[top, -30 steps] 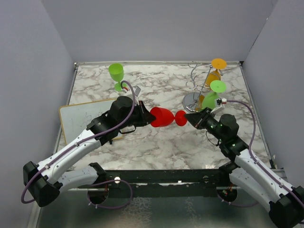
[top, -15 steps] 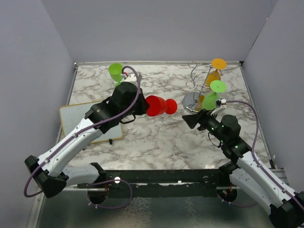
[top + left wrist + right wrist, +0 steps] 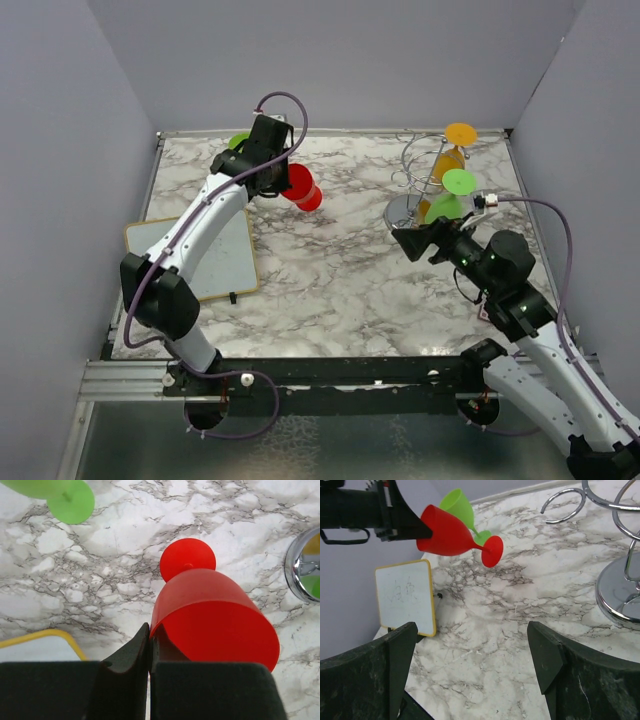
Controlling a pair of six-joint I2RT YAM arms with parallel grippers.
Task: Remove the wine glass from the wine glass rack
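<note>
My left gripper (image 3: 279, 181) is shut on the rim of a red wine glass (image 3: 301, 188), holding it on its side above the table's back left. In the left wrist view the jaws (image 3: 149, 631) pinch the red glass wall (image 3: 215, 615), foot pointing away. The silver wire wine glass rack (image 3: 418, 181) stands at the back right with an orange glass (image 3: 450, 156) and a green glass (image 3: 446, 205) hanging on it. My right gripper (image 3: 414, 241) is open and empty just in front of the rack's base (image 3: 620, 596). From the right wrist, the red glass (image 3: 451, 533) shows far off.
A green wine glass (image 3: 239, 143) stands at the back left, just behind the red one, also seen as a green glass (image 3: 458, 503) from the right wrist. A yellow-framed whiteboard (image 3: 196, 256) lies at the left edge. Grey walls close in the table on three sides.
The right gripper let go of the red glass's foot and opened wide near the rack. The left arm carried the red glass from the table's middle to the back left.
</note>
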